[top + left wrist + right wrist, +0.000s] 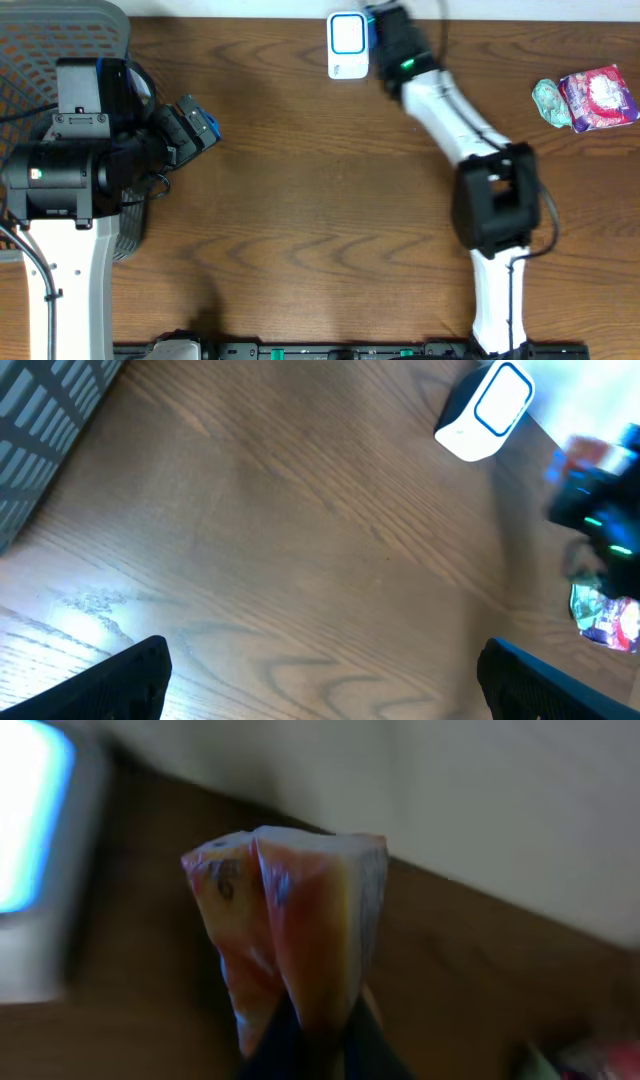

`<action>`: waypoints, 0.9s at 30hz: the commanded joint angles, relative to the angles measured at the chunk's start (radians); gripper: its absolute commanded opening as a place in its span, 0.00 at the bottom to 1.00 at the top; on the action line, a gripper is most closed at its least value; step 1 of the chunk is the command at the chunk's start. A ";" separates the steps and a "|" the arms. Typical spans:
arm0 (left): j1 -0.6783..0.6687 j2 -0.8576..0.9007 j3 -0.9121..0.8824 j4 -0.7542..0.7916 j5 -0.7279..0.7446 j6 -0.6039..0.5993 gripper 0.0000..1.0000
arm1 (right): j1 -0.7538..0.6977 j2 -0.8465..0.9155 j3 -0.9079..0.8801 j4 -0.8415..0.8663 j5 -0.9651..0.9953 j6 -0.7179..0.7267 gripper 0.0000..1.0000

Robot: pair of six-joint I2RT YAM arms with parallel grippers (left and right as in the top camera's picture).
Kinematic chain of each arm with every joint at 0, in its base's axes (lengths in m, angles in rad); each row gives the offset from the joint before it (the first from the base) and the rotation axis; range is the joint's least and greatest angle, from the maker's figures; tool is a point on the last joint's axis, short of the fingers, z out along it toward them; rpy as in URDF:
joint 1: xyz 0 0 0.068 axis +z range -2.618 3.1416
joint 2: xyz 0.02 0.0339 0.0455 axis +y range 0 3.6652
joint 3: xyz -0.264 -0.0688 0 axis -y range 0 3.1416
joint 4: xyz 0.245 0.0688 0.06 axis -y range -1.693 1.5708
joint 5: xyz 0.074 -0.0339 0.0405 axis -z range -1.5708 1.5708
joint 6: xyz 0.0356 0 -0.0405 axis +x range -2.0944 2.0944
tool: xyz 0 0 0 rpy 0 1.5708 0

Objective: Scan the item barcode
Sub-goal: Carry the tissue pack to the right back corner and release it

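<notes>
Looking down, overhead: the right arm (440,100) reaches across the desk (300,220) and its wrist ends just beside the scanner (347,45), on the side away from the basket (60,30). Two spare packets (588,98) lie well apart from the scanner on that same side.
Left fingers, overhead: the left fingers (192,118) hang near the basket, well apart from the scanner.
Left wrist view: these fingers are spread wide with nothing between them. Bare desk lies below and the scanner is far ahead.
Right wrist view: the right fingers (272,1055) are clenched on the lower end of an orange packet (300,920). It stands upright just beside the scanner's glowing face, though the view is blurred.
Step in hand: carrying the packet away from the scanner, by my reading.
Next move: probably setting the packet down beside the spare packets. No barcode shows in these views.
</notes>
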 commanded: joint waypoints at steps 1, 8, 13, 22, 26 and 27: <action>0.005 -0.003 0.006 -0.003 0.000 0.014 0.98 | -0.130 -0.093 0.046 -0.138 0.018 0.088 0.01; 0.004 -0.003 0.006 -0.003 0.000 0.014 0.98 | -0.389 -0.052 0.032 -0.418 -0.214 0.036 0.01; 0.005 -0.003 0.006 -0.003 0.000 0.014 0.98 | -0.508 -0.031 -0.004 -0.423 -0.372 0.037 0.01; 0.005 -0.003 0.006 -0.003 0.000 0.014 0.98 | -0.578 -0.022 -0.008 -0.439 -0.389 0.061 0.99; 0.005 -0.003 0.006 -0.003 0.000 0.014 0.98 | -0.560 -0.105 -0.008 -0.440 -0.391 0.149 0.99; 0.005 -0.003 0.006 -0.003 0.000 0.014 0.98 | -0.557 -0.135 -0.008 -0.440 -0.405 0.171 0.99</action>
